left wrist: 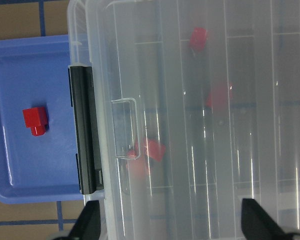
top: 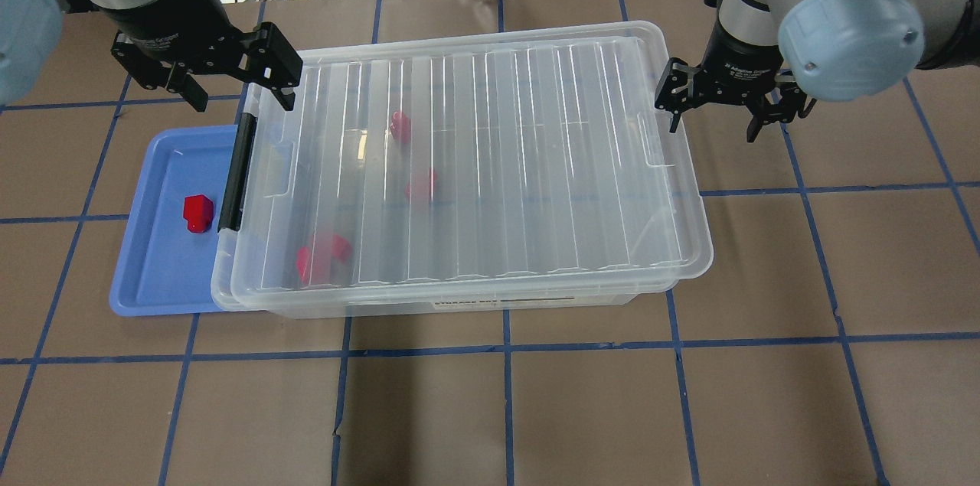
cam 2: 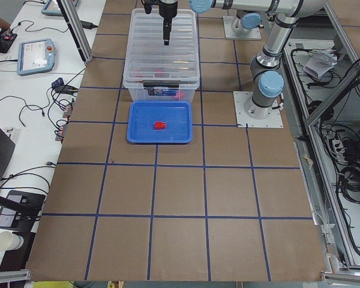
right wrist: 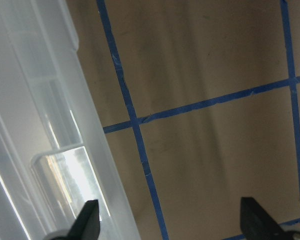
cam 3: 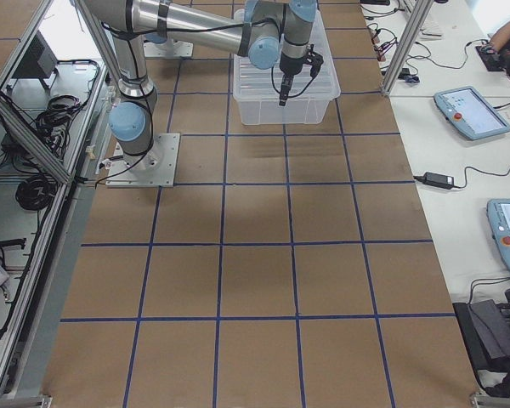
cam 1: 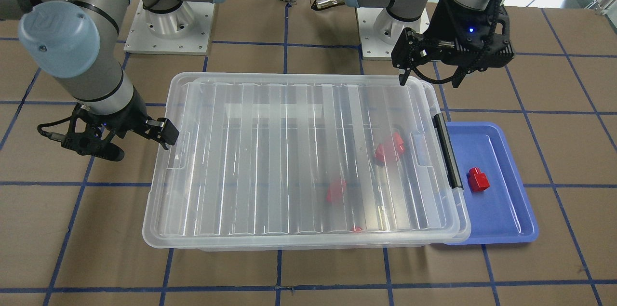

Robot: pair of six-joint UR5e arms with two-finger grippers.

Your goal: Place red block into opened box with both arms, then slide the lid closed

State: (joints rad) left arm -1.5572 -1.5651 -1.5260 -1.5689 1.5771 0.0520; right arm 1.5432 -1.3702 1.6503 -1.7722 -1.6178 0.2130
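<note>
The clear box point(top: 498, 304) stands mid-table with the ribbed lid point(top: 536, 164) lying over nearly all of it. Through the lid I see red blocks inside point(top: 400, 125), point(top: 421, 185), point(top: 321, 256). Another red block point(top: 197, 212) lies on the blue tray point(top: 153, 272). My left gripper point(top: 243, 99) hangs open above the box's end with the black bar point(top: 236, 172), holding nothing. In the left wrist view that bar point(left wrist: 84, 130) and the tray's red block point(left wrist: 35, 120) show below. My right gripper point(top: 713, 130) is open just off the opposite short end, apart from the rim.
The blue tray point(cam 1: 501, 219) butts against the box's black-bar end. Both arm bases point(cam 1: 168, 31) stand on plates behind the box. Brown table with a blue tape grid point(top: 505, 348) spreads in front. Side tables with cables and tablets point(cam 2: 36, 57) flank the table.
</note>
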